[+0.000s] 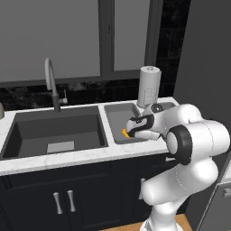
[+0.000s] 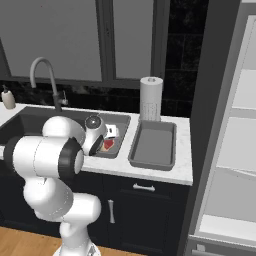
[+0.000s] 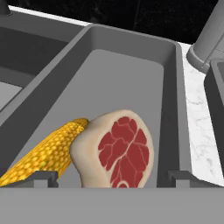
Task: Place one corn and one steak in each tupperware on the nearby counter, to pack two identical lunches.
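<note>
A grey tupperware [image 3: 131,61] holds a yellow corn [image 3: 48,148] with a red, tan-rimmed steak [image 3: 118,151] leaning against its end. My gripper [image 3: 111,177] hangs just above them, open, its fingertips [image 3: 43,177] standing wide on either side of the steak and clear of it. From the left base view the corn [image 1: 125,132] peeks out beside the gripper [image 1: 131,128] in this tupperware [image 1: 118,118]. The right base view shows the steak [image 2: 108,145] in the tupperware [image 2: 120,121], and a second tupperware [image 2: 152,145] with nothing in it to the right on the counter [image 2: 182,170].
A dark sink [image 1: 54,131] with a faucet [image 1: 52,81] lies left of the trays. A paper towel roll [image 2: 151,98] stands behind them by the window. A soap bottle [image 2: 8,97] sits far left. Tall open shelves [image 2: 235,125] stand at the right.
</note>
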You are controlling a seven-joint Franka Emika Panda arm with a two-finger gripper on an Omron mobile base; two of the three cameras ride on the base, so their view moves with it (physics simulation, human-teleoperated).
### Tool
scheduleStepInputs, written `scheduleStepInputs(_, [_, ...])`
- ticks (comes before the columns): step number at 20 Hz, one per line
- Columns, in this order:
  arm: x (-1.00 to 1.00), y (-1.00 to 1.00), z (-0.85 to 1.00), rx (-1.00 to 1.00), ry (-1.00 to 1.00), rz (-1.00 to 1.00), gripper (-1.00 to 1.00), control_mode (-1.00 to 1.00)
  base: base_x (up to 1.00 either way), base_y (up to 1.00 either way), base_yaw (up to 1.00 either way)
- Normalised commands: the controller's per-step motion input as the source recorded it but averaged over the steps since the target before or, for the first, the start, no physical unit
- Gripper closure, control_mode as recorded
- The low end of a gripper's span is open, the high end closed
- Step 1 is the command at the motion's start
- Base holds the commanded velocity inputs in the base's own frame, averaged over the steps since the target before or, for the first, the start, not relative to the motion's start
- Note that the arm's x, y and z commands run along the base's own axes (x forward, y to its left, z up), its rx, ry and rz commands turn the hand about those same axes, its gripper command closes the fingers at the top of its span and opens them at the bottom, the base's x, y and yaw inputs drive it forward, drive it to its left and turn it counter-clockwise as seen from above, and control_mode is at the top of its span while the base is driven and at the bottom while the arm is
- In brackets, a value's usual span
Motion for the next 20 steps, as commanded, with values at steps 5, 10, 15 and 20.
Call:
scheduleStepInputs(5, [-0.27, 0.02, 0.86, -0.05, -0.02, 0.00, -1.00, -1.00, 0.00, 0.00, 0.00])
scheduleStepInputs(10, [-0.58, 0.11, 1.00, -0.04, -0.01, 0.00, -1.00, -1.00, 0.00, 0.00, 0.00])
scheduleStepInputs(15, [-0.77, 0.17, 1.00, -0.03, 0.08, 0.00, -1.00, -1.00, 0.00, 0.00, 0.00])
scheduleStepInputs(20, [-0.99, 0.04, 0.99, 0.00, 0.23, 0.00, -1.00, -1.00, 0.00, 0.00, 0.00])
